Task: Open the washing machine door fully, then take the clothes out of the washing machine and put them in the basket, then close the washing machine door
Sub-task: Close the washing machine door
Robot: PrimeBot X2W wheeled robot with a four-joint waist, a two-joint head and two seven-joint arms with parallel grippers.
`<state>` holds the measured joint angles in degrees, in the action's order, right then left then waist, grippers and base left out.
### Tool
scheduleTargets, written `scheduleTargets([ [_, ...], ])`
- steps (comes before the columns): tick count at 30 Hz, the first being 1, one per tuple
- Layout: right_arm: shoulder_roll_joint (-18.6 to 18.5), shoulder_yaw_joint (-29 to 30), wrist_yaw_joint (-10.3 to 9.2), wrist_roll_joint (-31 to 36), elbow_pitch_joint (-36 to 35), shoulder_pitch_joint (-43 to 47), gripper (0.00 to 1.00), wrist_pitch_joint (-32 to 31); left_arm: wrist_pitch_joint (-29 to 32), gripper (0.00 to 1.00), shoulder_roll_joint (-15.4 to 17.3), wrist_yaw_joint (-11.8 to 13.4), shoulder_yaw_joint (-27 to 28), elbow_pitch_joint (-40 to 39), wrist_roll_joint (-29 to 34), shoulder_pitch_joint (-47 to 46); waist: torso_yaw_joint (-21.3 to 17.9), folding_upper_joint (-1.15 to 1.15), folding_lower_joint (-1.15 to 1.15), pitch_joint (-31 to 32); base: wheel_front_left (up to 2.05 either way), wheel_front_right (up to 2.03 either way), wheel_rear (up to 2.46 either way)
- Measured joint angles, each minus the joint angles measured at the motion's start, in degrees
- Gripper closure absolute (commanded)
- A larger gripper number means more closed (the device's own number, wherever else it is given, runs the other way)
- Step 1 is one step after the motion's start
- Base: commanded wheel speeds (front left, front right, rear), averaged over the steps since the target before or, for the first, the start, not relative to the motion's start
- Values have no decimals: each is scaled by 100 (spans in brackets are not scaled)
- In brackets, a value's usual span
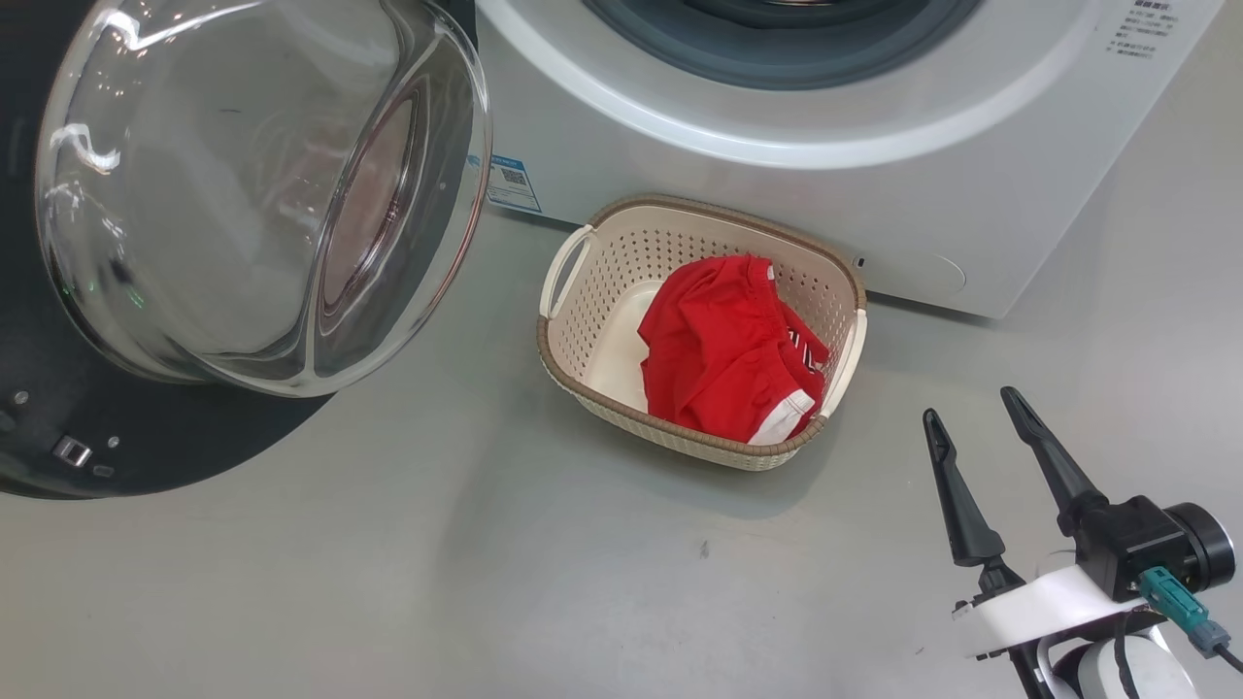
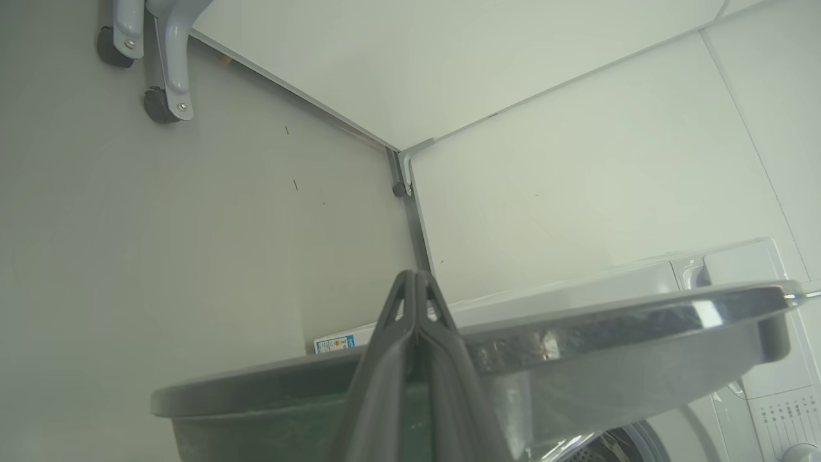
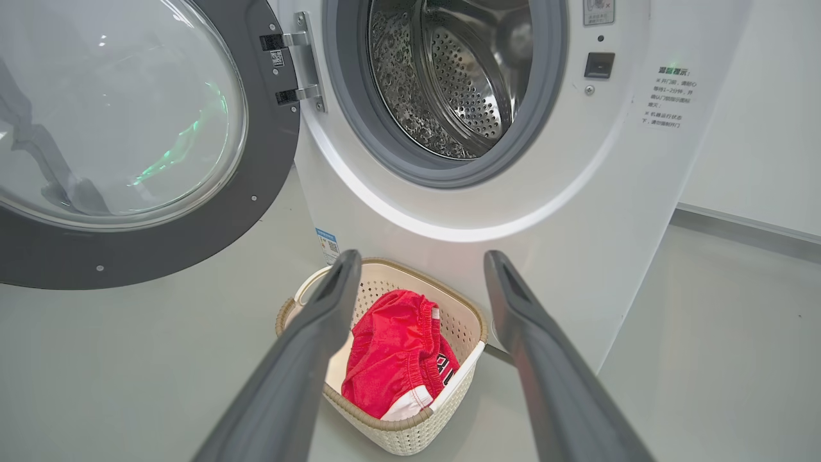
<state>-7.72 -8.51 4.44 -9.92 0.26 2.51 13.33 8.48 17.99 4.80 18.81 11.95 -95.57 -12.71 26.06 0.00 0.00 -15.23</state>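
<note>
The door (image 3: 128, 141) stands swung wide open to the left of the machine's opening, hung on two hinges (image 3: 298, 64) at the opening's left edge. I judge it rigid and fairly heavy: a wide black rim (image 1: 146, 466) around a bulging glass bowl (image 1: 262, 184). The glass is smooth and curved, so it is a poor place to push. The rim's outer face, on the side far from the hinges, offers flat contact and the best leverage. No clamping grip should be needed. A steady push along the door's arc should serve, with a firmer press at the end to seat the small metal catch (image 1: 73, 449).

The left gripper (image 2: 415, 279) has its fingers pressed together with nothing between them. It sits close to the door's rim, seen edge-on in the left wrist view. I cannot tell whether it touches.

The drum (image 3: 449, 83) looks empty. The clothes (image 1: 723, 349) lie bunched toward the right end of the basket (image 1: 670, 243). They are soft and light, and I judge they need no further handling.

The basket stands on the floor (image 1: 486, 582), just beside the foot of the washing machine (image 1: 777, 194), below the opening. It lies near the door's sweep, so I would verify clearance.

The right gripper (image 1: 971, 406) is spread wide, holds nothing, and hovers well apart from the basket, to its right.
</note>
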Motion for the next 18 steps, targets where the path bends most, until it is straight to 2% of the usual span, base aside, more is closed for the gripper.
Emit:
scheduleTargets([
  [7,-44,43,1,0,-3,-1,0,0,112,100,103,-71,-45,191,0,-80,-34,0,0,-78,0,0,0],
  [18,-90,84,1,-1,-11,-4,0,-18,511,100,99,-513,-24,292,-327,-74,47,0,0,-107,0,0,0],
])
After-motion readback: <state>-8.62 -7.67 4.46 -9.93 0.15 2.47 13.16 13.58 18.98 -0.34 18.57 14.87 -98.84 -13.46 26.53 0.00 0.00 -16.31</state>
